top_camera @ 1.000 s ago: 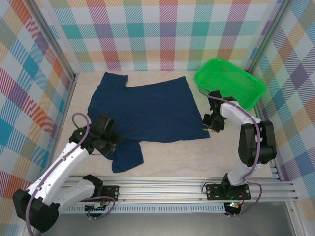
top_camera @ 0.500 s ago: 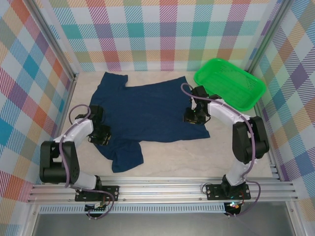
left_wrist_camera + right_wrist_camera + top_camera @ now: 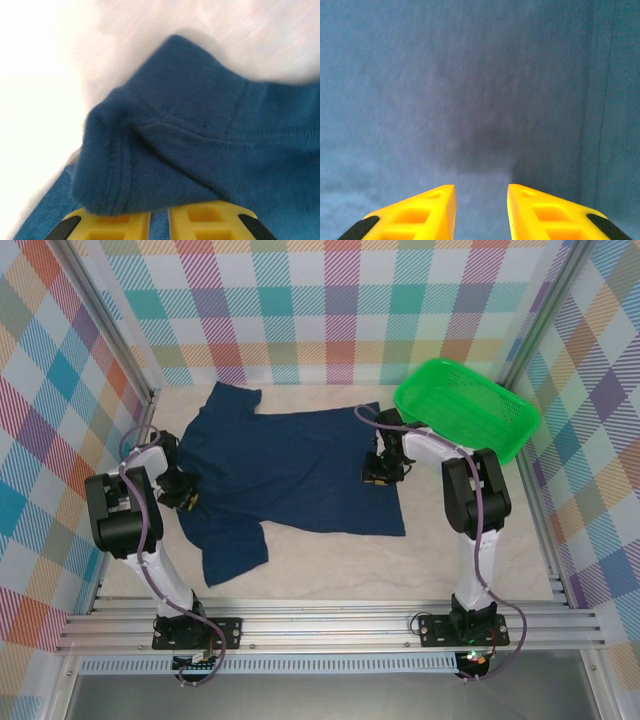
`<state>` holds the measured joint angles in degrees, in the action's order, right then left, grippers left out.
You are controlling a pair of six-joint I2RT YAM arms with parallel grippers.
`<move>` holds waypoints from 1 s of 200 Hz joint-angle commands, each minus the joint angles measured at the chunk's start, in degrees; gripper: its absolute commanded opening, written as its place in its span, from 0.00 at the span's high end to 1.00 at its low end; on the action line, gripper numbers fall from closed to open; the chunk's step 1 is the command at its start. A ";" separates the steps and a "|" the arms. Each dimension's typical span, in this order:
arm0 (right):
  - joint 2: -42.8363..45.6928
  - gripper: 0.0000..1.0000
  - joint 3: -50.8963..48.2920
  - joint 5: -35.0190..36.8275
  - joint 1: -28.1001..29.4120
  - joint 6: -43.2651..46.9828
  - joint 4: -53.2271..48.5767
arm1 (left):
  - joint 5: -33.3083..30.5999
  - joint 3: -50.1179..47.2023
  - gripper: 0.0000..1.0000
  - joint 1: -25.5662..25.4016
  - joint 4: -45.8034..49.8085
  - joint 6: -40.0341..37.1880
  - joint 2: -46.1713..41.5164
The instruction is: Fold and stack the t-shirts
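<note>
A dark navy t-shirt (image 3: 290, 470) lies spread on the pale table, its collar end at the far left and one sleeve (image 3: 235, 555) pointing toward the near edge. My left gripper (image 3: 183, 492) sits at the shirt's left edge. In the left wrist view its yellow fingers (image 3: 115, 225) are almost together, with a bunched hem fold of the t-shirt (image 3: 165, 150) lying at the left fingertips (image 3: 159, 212). My right gripper (image 3: 378, 470) rests over the shirt's right part. Its jaws stand partly apart in the right wrist view, and flat cloth (image 3: 470, 100) lies under the right gripper (image 3: 481, 187).
A green plastic basket (image 3: 465, 405) stands at the back right, just beyond the right arm. Checkered walls close in the table on three sides. A metal rail (image 3: 320, 625) runs along the near edge, with bare tabletop (image 3: 330, 570) in front of the shirt.
Both grippers moved left and farther back. The left jaws narrowed at the shirt's edge, and the near part of the shirt slid left. The right gripper travelled from the shirt's right edge inward over the cloth.
</note>
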<state>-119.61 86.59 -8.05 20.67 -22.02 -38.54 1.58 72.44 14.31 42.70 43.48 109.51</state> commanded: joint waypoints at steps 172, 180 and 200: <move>17.12 0.57 -5.68 -1.49 -0.80 -11.90 -1.21 | -1.30 -26.98 0.61 -4.27 8.66 2.04 -38.00; 18.59 0.57 -8.37 -3.39 -0.54 -11.64 -0.64 | 1.47 -29.31 0.60 -4.22 8.02 1.76 -38.30; 21.63 0.57 -14.44 -7.04 -0.54 -10.93 -0.27 | 2.13 -32.00 0.57 -4.17 8.44 0.16 -37.99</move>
<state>-99.15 78.87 -7.84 19.59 -31.33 -40.77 -1.04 43.24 10.04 50.96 44.14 71.13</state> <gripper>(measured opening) 0.432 0.422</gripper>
